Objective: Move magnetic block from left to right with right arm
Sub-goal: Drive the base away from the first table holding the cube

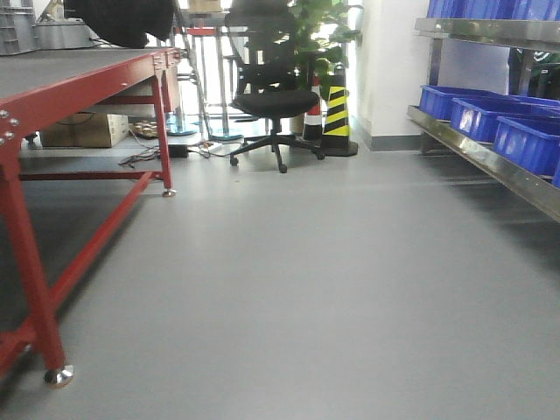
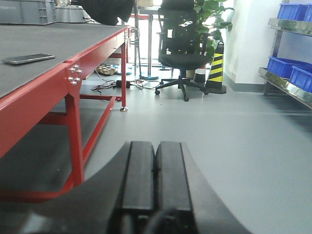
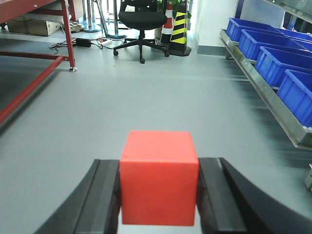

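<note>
1. A red metal-framed table with a dark grey top [image 1: 83,74] fills the left of the front view, and its legs run down to the lower left corner. In the left wrist view a flat dark phone [image 2: 28,58] lies on that top at the upper left. Grey plastic crates [image 2: 27,10] stand at its far end.
2. A black office chair on castors [image 1: 271,83] stands at the top centre of the front view. A black-and-yellow striped cone [image 1: 338,118] is just beside it on the right, and a leafy green plant [image 1: 319,26] is behind.
3. A steel shelf [image 1: 490,162] carrying blue plastic bins [image 1: 525,140] runs along the right edge.
4. Ahead of my right pincer [image 3: 159,168], smooth grey floor [image 3: 146,97] stretches up the frame to the chair. A table leg is at the upper left and the shelf is on the right.
5. My left pincer [image 2: 156,146], at the lower centre of its view, is fully closed. Its two black pads press flat together with nothing between them.
6. My right pincer is parted just to the width of the small bright red magnetic block [image 3: 159,180]. Its black fingers press against the block's left and right faces.
7. The magnetic block sits at the lower centre of the right wrist view, between those fingers. It is a plain matte cube with crisp edges, and its top face looks slightly lighter than its front.
</note>
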You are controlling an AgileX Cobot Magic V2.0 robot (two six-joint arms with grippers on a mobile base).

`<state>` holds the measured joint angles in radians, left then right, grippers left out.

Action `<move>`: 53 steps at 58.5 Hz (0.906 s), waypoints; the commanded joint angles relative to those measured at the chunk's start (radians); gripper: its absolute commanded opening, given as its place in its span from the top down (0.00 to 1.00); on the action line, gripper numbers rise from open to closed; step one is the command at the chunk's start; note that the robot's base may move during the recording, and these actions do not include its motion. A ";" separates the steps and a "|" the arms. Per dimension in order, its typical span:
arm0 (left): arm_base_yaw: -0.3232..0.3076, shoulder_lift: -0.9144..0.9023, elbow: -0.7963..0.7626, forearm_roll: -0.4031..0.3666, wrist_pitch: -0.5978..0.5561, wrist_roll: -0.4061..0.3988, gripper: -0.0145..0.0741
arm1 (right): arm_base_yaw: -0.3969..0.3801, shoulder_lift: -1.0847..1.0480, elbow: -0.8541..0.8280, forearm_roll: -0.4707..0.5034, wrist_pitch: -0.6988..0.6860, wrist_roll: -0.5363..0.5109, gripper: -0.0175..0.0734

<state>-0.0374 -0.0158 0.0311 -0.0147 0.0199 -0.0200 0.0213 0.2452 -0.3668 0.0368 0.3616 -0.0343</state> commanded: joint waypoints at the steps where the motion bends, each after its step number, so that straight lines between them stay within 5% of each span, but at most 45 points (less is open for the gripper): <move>1: -0.006 -0.007 0.010 -0.008 -0.083 -0.001 0.97 | -0.007 0.010 -0.030 -0.003 -0.090 -0.010 0.38; 53: -0.006 -0.007 0.010 -0.008 -0.083 -0.001 0.97 | -0.007 0.010 -0.030 -0.003 -0.090 -0.010 0.38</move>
<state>-0.0374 -0.0158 0.0311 -0.0147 0.0199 -0.0200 0.0213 0.2452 -0.3668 0.0368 0.3616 -0.0343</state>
